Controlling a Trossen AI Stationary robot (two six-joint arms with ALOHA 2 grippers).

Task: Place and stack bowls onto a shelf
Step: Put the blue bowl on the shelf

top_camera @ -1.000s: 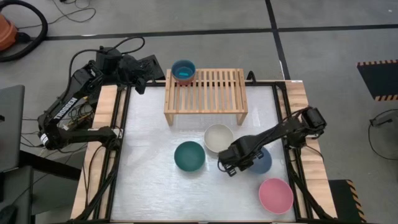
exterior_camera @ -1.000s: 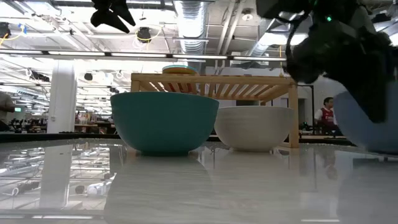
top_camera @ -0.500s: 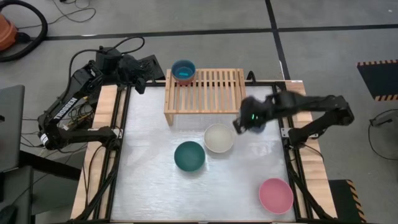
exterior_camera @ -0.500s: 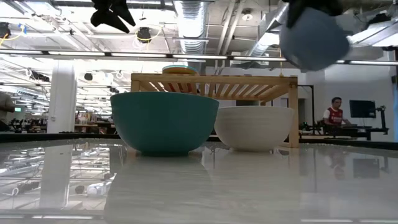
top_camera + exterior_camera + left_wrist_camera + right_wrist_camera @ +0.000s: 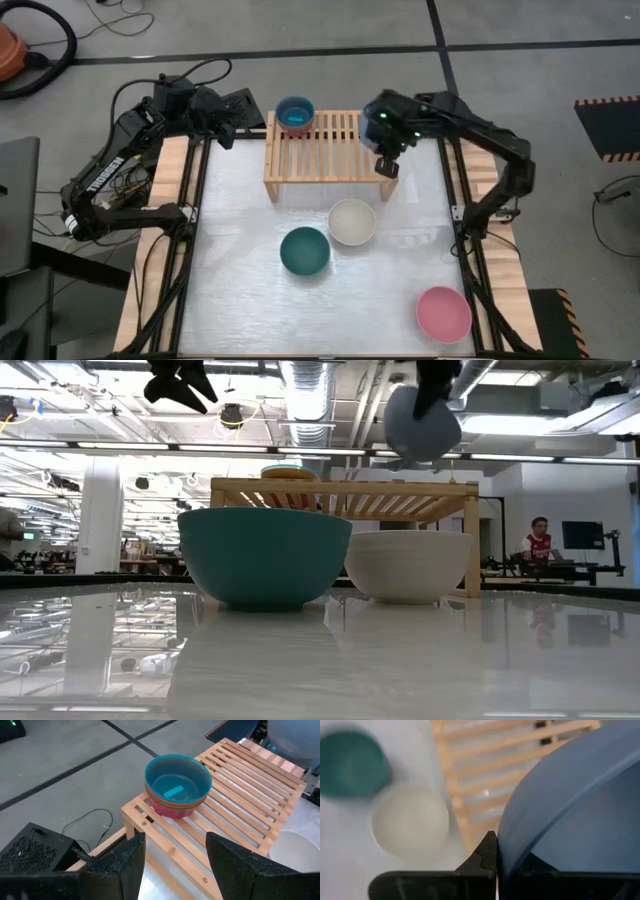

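The slate blue bowl (image 5: 422, 422) hangs in the air above the right end of the light-wood shelf (image 5: 330, 160), held by my right gripper (image 5: 385, 142), which is shut on it. A stack of small bowls with the cyan one on top (image 5: 295, 114) stands on the shelf's far left corner. The dark teal bowl (image 5: 305, 250) and the cream white bowl (image 5: 352, 222) rest upright on the table before the shelf. The light pink bowl (image 5: 443, 313) sits near the near right corner. My left gripper (image 5: 175, 870) is open and waits off the table's far left corner. My right gripper holds the slate blue bowl by its rim (image 5: 506, 832), one finger (image 5: 485, 852) outside the wall and one inside. The fingers come from above. The bowl is lifted clear, tilted, and hangs below the fingers over the shelf's slats (image 5: 485, 770).
The shelf's slats between the small-bowl stack (image 5: 177, 782) and its right end are bare wood (image 5: 240, 785). The table's wooden frame rails run along the left and right sides. A person sits in the room behind, far beyond the table (image 5: 540, 540).
My right gripper has carried the slate blue bowl from the table's near right part upward and toward the far edge, ending over the shelf's right end. The bowl, at first low near the table, is now lifted well above shelf height. The other bowls stayed put.
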